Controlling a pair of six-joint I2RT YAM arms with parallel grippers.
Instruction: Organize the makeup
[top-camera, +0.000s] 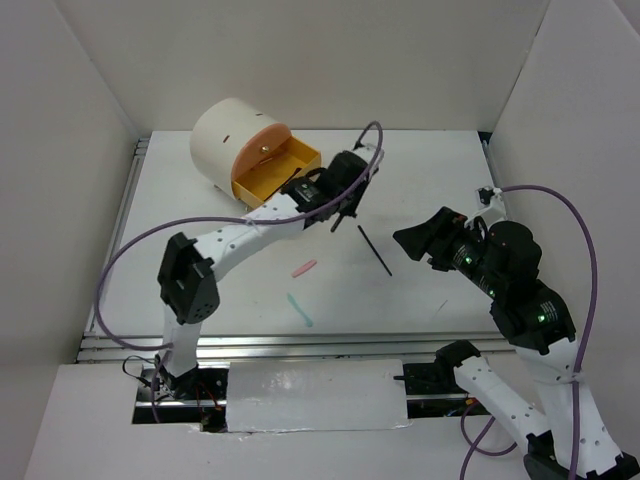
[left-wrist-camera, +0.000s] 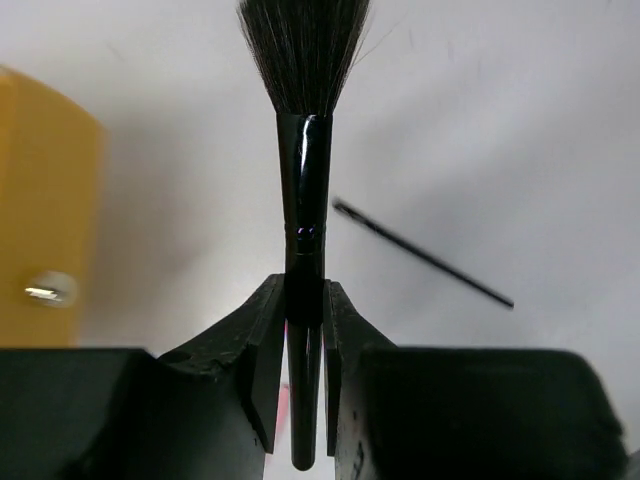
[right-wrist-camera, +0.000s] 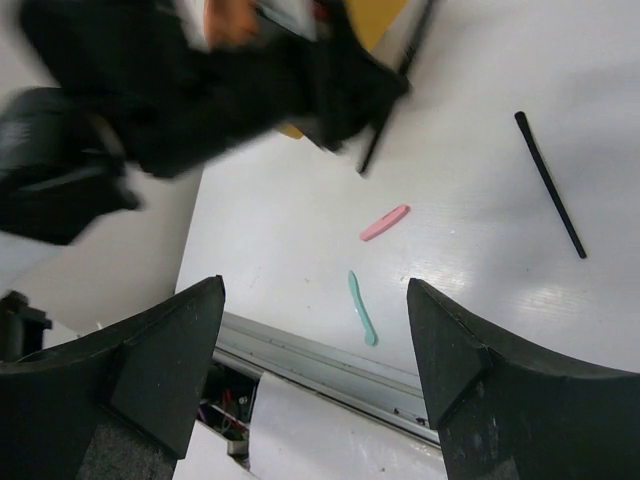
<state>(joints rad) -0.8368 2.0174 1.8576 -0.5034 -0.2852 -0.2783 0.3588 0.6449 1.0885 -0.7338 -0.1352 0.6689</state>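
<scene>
My left gripper (top-camera: 343, 208) is shut on a black flared-tip brush (left-wrist-camera: 303, 190), held just right of the open orange drawer (top-camera: 275, 170) of the cream cylindrical box (top-camera: 228, 135). In the left wrist view the gripper (left-wrist-camera: 304, 330) clamps the brush handle, bristles pointing away. A thin black stick (top-camera: 375, 250), a short pink stick (top-camera: 304, 268) and a short teal stick (top-camera: 299, 310) lie on the table. My right gripper (top-camera: 408, 240) is open and empty above the table, right of the black stick. The dark grey case is out of view, and the second brush lies in the open drawer.
White walls enclose the table on the left, back and right. A metal rail (top-camera: 290, 345) runs along the near edge. The right wrist view shows the pink stick (right-wrist-camera: 384, 222), teal stick (right-wrist-camera: 361, 308) and black stick (right-wrist-camera: 550, 185) below my right gripper (right-wrist-camera: 313, 287).
</scene>
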